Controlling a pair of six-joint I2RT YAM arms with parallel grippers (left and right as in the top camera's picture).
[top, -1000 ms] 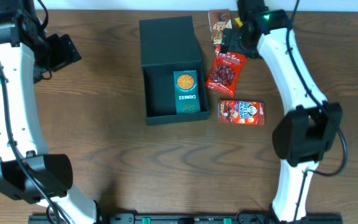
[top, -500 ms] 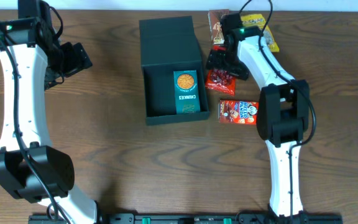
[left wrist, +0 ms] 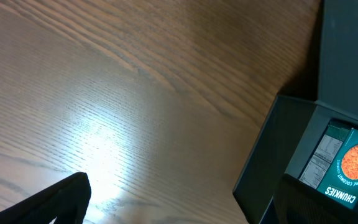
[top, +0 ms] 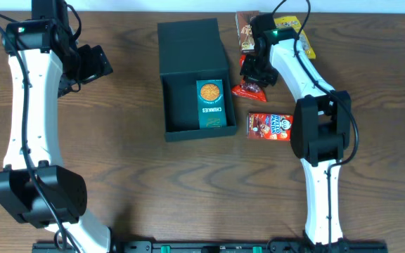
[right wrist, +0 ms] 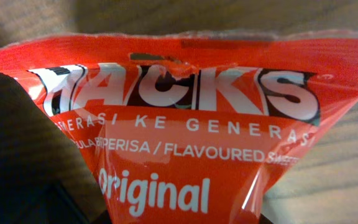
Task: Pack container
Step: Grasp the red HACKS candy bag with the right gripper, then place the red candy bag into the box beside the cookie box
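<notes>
Container (top: 181, 105) open at table's (top: 118, 176) far-centre edge, long axis far-to-near, carton (top: 211, 104) inside | right gripper (top: 253, 74), the nearer, pinches red packet (top: 245, 89) just right of it; drop likely lies leftward | left gripper (top: 93, 63) wide, empty, well left.

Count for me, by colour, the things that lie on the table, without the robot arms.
Red: 2 (red pouch, red box)
Teal: 1 (teal carton, inside the container)
Brown: 1 (brown packet)
Yellow: 1 (yellow packet, partly hidden)
Dark: 1 (container)
Total: 6
</notes>
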